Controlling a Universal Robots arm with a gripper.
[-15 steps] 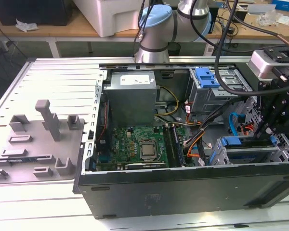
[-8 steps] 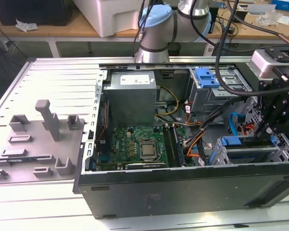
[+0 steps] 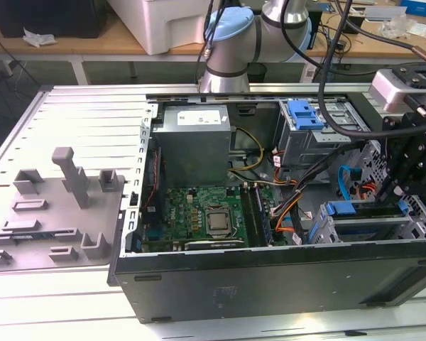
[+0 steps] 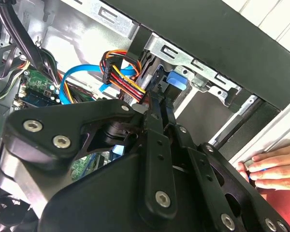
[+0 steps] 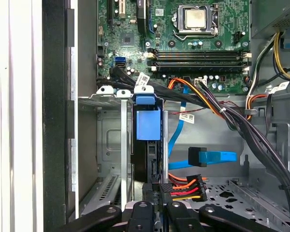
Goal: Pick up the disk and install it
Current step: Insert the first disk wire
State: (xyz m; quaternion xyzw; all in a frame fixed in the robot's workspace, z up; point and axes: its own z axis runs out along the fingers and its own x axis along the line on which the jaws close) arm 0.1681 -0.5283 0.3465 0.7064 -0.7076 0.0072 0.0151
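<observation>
Gripper [image 5: 154,212] apparently against slotted disk [image 5: 148,126]

A pale slatted metal counter [image 3: 78,106] fills the foreground; behind it a wooden workbench [image 3: 92,44] carries a white box [image 3: 163,25].

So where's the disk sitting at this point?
The disk stands on edge in a slot of the grey drive cage, just ahead of the gripper in the first wrist view; in the exterior view it is at the open case's right end.
</observation>
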